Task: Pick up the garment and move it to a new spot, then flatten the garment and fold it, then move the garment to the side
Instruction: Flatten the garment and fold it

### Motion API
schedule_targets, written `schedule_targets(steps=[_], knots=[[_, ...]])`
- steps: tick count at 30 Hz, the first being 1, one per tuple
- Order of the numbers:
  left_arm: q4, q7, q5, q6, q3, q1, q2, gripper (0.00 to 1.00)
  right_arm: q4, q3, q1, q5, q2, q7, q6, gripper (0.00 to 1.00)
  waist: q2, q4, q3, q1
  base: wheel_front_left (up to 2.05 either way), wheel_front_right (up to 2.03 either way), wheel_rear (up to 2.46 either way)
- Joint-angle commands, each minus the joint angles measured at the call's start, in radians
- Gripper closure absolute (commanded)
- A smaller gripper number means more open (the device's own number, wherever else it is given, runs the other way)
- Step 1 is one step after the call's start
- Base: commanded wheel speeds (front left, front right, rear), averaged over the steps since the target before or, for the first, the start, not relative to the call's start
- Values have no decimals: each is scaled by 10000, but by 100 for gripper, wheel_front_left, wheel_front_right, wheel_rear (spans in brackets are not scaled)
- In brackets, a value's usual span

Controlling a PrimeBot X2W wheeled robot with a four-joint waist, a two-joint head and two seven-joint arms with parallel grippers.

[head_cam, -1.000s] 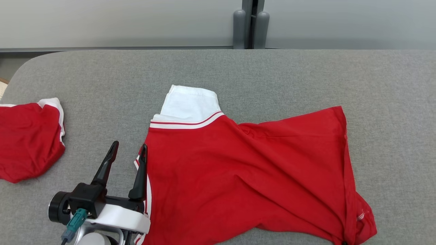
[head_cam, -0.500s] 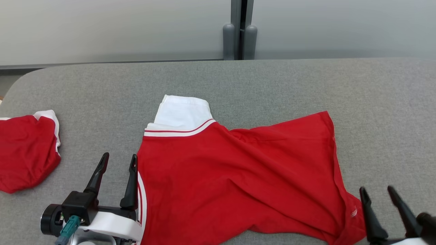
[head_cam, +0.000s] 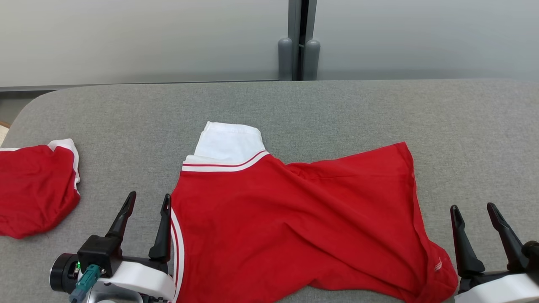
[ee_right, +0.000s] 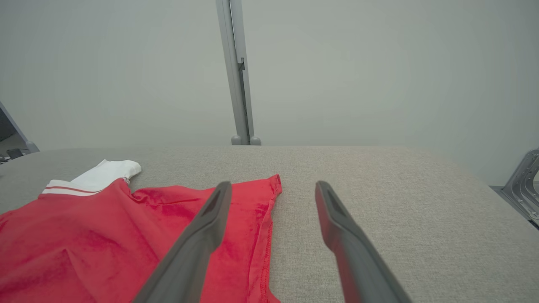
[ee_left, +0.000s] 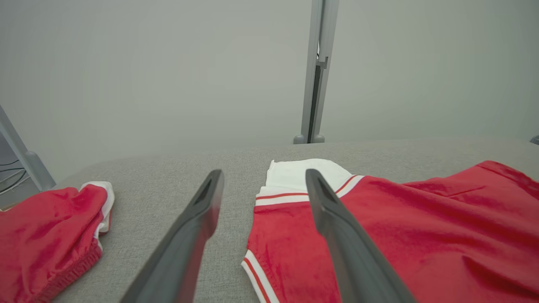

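The garment (head_cam: 294, 227) is a red shirt with white trim, spread with some wrinkles on the grey table (head_cam: 337, 109), a white part pointing to the far side. My left gripper (head_cam: 149, 195) is open just off its left edge, the right finger close beside the striped border. In the left wrist view that edge of the garment (ee_left: 421, 235) shows beyond and between the gripper's fingers, holding nothing. My right gripper (head_cam: 473, 207) is open to the right of the hem. In the right wrist view the gripper (ee_right: 273, 185) is over bare table to the right of the garment (ee_right: 105, 235).
A second red cloth with white trim (head_cam: 33, 185) lies bunched at the table's left edge, also seen from the left wrist (ee_left: 46, 227). A grey post (head_cam: 299, 54) stands behind the far edge before a pale wall. Bare grey tabletop stretches beyond and right of the garment.
The head camera has shifted slightly. My right gripper has come into view at the lower right, open and clear of the hem. The left gripper stays open beside the garment's left edge.
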Motion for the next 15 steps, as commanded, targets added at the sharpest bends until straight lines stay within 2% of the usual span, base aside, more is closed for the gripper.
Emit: schedule_targets(steps=[1, 8, 15], knots=[[-36, 11, -56, 64, 6, 77, 61, 0, 29, 19, -22, -5, -6, -41, -17, 0, -1, 3, 29, 0, 0, 0, 0], [-18, 145, -162, -82, -134, -399, 39, 0, 70, 199, -167, 62, 103, -58, -17, 0, -1, 23, 305, 0, 0, 0, 0], [737, 637, -412, -866, -576, -2533, -198, 0, 24, 434, -678, 87, 93, -86, -17, 0, -1, -127, 1186, 0, 0, 0, 0]])
